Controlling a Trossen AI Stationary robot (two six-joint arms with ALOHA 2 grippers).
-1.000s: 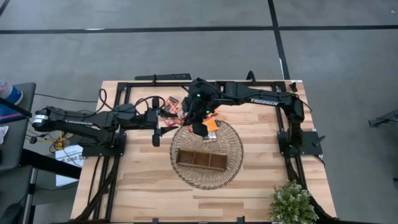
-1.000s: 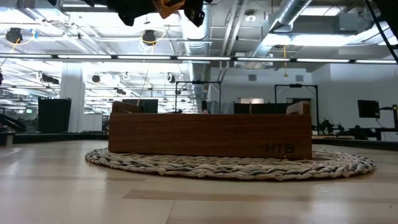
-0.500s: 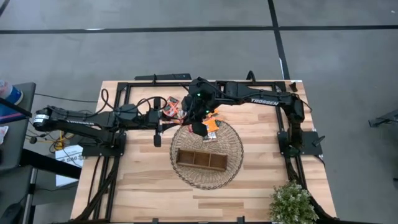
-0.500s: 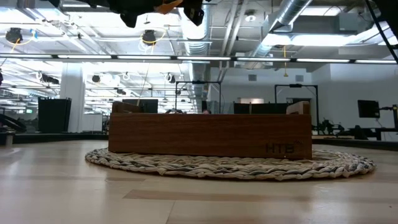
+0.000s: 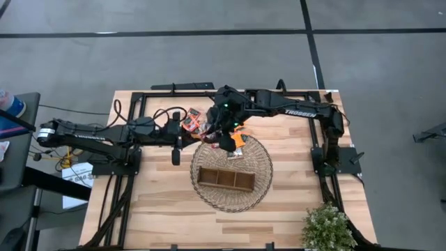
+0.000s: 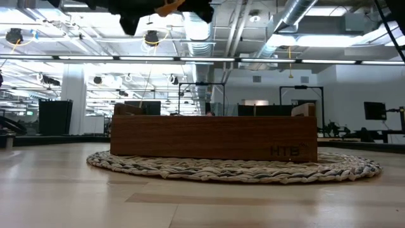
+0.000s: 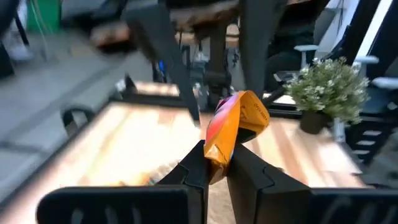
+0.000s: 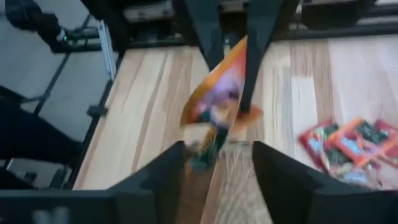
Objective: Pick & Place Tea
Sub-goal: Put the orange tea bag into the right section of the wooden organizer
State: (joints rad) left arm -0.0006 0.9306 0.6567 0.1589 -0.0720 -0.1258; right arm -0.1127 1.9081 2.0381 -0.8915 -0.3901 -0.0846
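Observation:
An orange tea sachet (image 7: 235, 127) is held in the air above the far rim of the round wicker basket (image 5: 261, 174), with my left gripper (image 7: 216, 155) shut on it. My right gripper (image 8: 217, 152) is open, its fingers on either side of the sachet's other end (image 8: 214, 109). I cannot tell whether they touch it. In the high view the left gripper (image 5: 194, 139) reaches in from the table's left and the right gripper (image 5: 225, 143) from the far right. More sachets lie in a pile (image 5: 194, 120) on the table and by the basket's far rim (image 5: 237, 141). My left gripper pinches one end of the orange sachet (image 7: 216, 151) between its two fingers. The fingers come nearly level from the table's left. The sachet sticks out beyond the fingertips, tilted and bent, lifted clear of table and basket.
A brown three-compartment wooden tray (image 5: 224, 179) stands on the wicker basket (image 6: 234, 168). A potted plant (image 5: 327, 226) sits at the near right corner. Black frame rails run along the table's far and side edges.
My left gripper's fingers, spread wide a second ago, have shut on the orange sachet, and the wrist has rolled a little. Both arms have stayed where they were, and the sachet stays in the air.

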